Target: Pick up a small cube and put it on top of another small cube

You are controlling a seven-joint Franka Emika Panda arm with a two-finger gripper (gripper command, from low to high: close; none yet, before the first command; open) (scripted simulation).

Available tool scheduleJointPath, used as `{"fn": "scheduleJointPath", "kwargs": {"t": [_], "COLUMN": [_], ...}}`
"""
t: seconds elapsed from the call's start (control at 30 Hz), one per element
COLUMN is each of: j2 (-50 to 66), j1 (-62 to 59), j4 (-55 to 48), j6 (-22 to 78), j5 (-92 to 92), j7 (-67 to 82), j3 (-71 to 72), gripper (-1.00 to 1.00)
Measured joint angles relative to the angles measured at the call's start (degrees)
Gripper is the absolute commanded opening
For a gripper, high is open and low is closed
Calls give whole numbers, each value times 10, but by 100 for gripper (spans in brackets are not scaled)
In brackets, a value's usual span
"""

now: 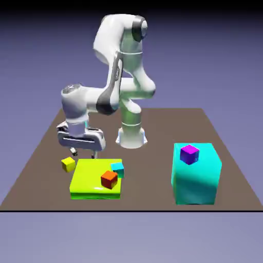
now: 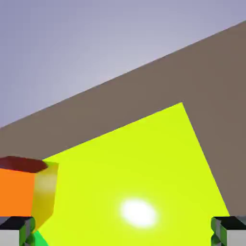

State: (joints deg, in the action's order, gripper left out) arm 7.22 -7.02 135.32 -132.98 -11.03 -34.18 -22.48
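Observation:
The small yellow cube [image 1: 68,164] sits on the brown table, touching or almost touching the left edge of a flat lime-green block [image 1: 92,186]. On that block rest a red-orange cube [image 1: 109,179] and a small cyan cube [image 1: 118,169]. My gripper [image 1: 83,153] hangs open just above the block's far left corner, slightly right of and behind the yellow cube. In the hand view the open gripper [image 2: 123,234] has nothing between its fingertips [image 2: 17,230]. It looks down on the lime block [image 2: 144,163], with the red-orange cube [image 2: 17,192] at the left. The yellow cube is out of the hand view.
A tall cyan block [image 1: 196,177] stands at the exterior view's right with a small purple cube [image 1: 189,154] on top. The robot's base [image 1: 131,136] stands behind the lime block.

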Motion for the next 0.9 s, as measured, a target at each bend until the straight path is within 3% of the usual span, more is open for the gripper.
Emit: {"fn": "scheduleJointPath", "kwargs": {"t": [0.47,0.57,0.6,0.77,0.9], "j2": [291,328,336,301,255], "j1": [-54,-60,-61,-56,-10], "j4": [-187,-149,-139,-185,-177], "j6": [299,237,221,296,272], "j5": [-80,-112,-119,-88,1], "j7": [60,78,82,64,113], "j3": [-164,-143,-138,-164,-125], "gripper": [0,0,-100,-100,-100]}}
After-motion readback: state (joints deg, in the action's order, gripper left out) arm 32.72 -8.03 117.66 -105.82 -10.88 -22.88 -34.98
